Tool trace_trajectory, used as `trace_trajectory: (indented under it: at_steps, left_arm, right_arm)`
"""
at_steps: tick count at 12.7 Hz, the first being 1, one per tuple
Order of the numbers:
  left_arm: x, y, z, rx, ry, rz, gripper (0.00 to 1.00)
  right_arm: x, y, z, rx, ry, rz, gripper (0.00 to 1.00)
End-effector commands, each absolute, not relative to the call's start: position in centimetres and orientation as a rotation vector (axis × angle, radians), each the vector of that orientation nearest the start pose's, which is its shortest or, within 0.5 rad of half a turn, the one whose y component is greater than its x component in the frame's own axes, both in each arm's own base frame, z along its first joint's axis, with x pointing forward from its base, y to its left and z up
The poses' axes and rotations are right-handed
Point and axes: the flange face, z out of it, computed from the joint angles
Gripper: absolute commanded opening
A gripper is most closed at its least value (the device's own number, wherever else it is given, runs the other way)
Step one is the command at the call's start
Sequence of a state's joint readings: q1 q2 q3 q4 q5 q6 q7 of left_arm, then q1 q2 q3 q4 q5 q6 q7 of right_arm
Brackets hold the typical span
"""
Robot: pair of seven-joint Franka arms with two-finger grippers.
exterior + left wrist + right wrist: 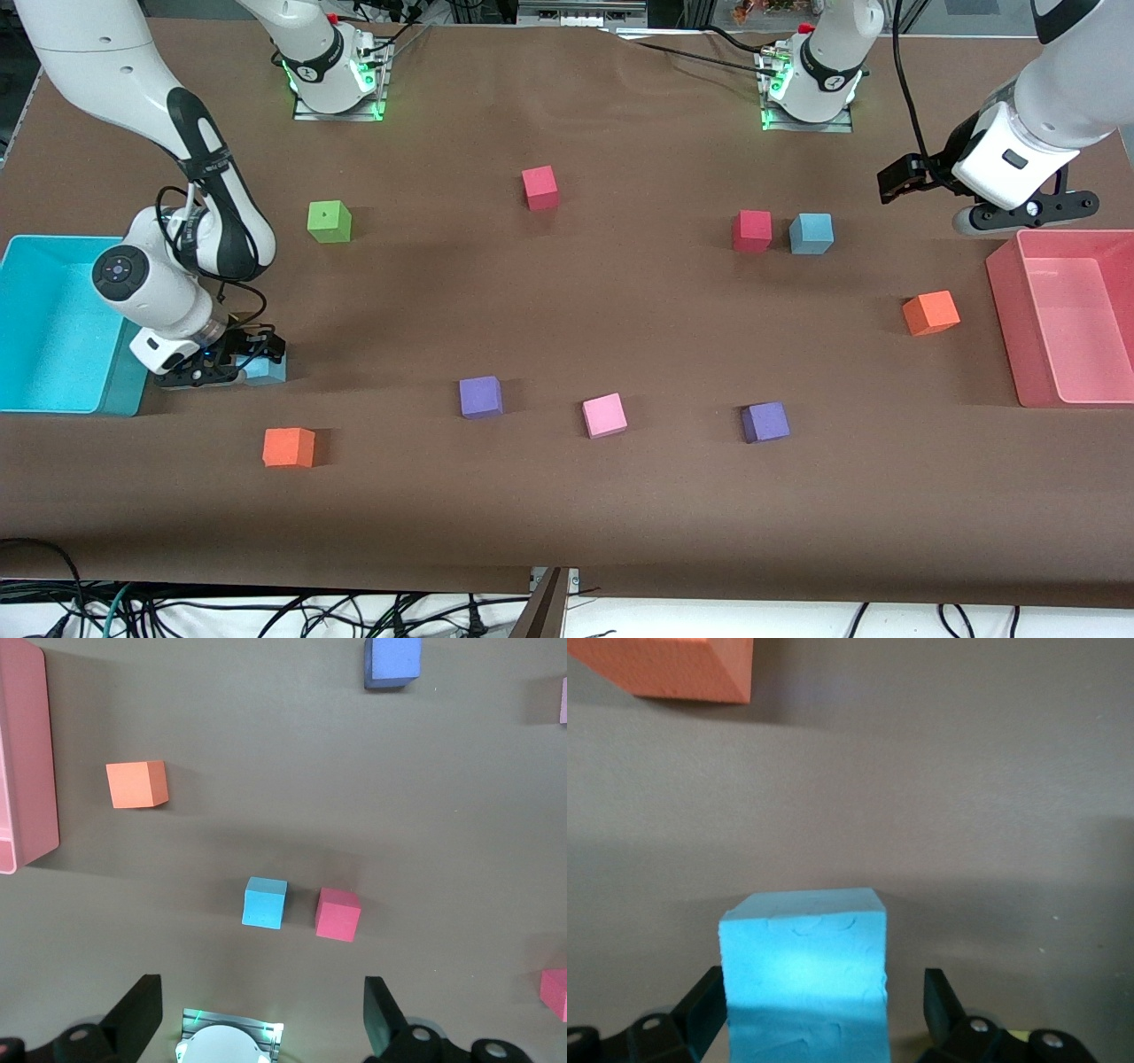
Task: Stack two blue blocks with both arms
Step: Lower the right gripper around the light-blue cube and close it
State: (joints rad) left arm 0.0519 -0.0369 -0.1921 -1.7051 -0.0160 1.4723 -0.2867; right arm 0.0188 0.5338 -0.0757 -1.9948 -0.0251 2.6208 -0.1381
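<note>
Front view: right gripper (252,361) sat low beside cyan bin (53,390), jaws apart around first blue block (266,368).
Left gripper (921,177): aloft, jaws apart, waiting.
Second blue block (811,234): beside red cube (752,230).
Progress: nothing stacked yet.

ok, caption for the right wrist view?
Right end effector open around a blue block on the table, orange block nearby.

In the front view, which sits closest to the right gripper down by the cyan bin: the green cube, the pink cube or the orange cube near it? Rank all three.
From the right gripper:
1. Orange cube, nearer the front camera, beside the gripper.
2. Green cube, toward the robot bases.
3. Pink cube, toward mid-table.
</note>
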Motion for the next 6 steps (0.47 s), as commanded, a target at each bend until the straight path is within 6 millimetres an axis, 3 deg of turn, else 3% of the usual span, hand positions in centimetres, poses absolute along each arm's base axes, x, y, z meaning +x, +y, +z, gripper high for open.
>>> trace_trajectory:
  at_steps: [1,3,6]
  left_arm:
    - [52.5,-7.7,58.1,-3.085,-0.226,0.291,1.0]
    - [52.6,-8.1,58.2,-3.087,-0.212,0.269,1.0]
    - [52.6,-8.0,58.1,-3.085,-0.214,0.271,1.0]
  right_arm:
    - [61.5,-3.0,19.9,-3.194,-0.223,-0.156,0.31]
    - [61.9,-2.4,21.0,-3.187,-0.238,-0.176,0.19]
    - [62.5,-2.2,26.0,-3.185,-0.244,-0.191,0.18]
